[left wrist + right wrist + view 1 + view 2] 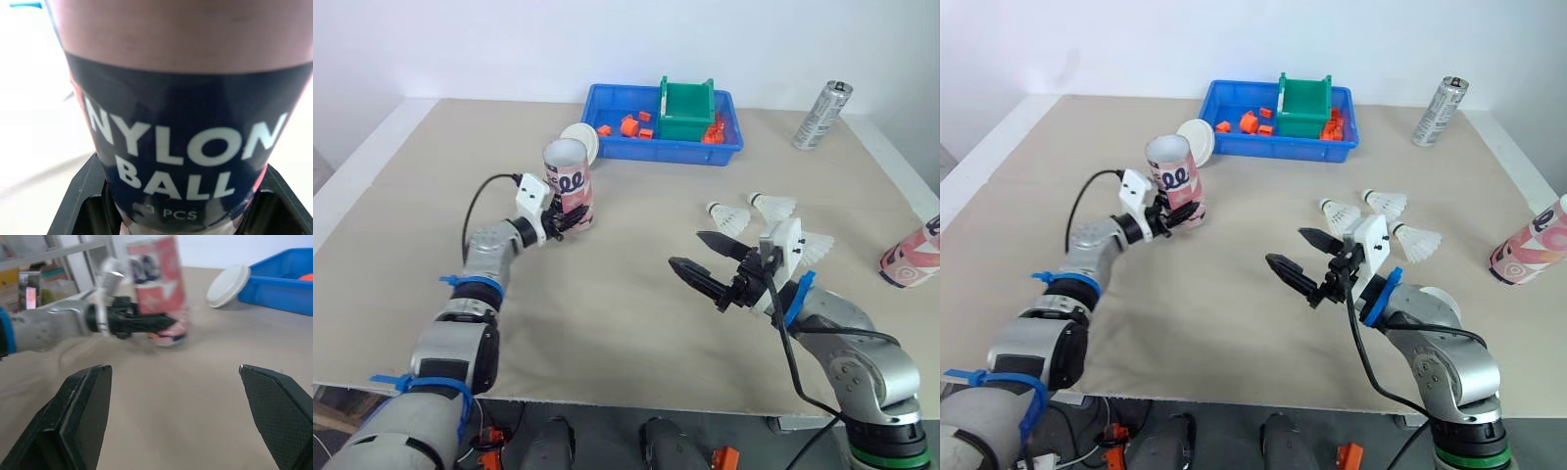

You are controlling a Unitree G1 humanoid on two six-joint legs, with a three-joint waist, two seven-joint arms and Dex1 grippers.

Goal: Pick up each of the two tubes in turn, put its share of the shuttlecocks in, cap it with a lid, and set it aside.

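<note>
A pink shuttlecock tube (pixel 569 179) stands upright at the table's left-centre, its top open. My left gripper (pixel 571 218) is shut on its lower part; in the left wrist view the tube's "NYLON BALL" label (pixel 186 147) sits between the two fingers (pixel 80 200). A second pink tube (pixel 912 258) stands upright at the far right edge. Three white shuttlecocks (pixel 729 215) (pixel 773 205) (pixel 815 247) lie right of centre. My right gripper (pixel 686 250) is open just in front of them, holding nothing. A white lid (pixel 581 136) leans against the blue bin.
A blue bin (pixel 622 148) at the back holds orange parts and a green box (pixel 685 111). A silver can (pixel 822 115) stands at the back right. Bare table stretches between the two grippers and along the front.
</note>
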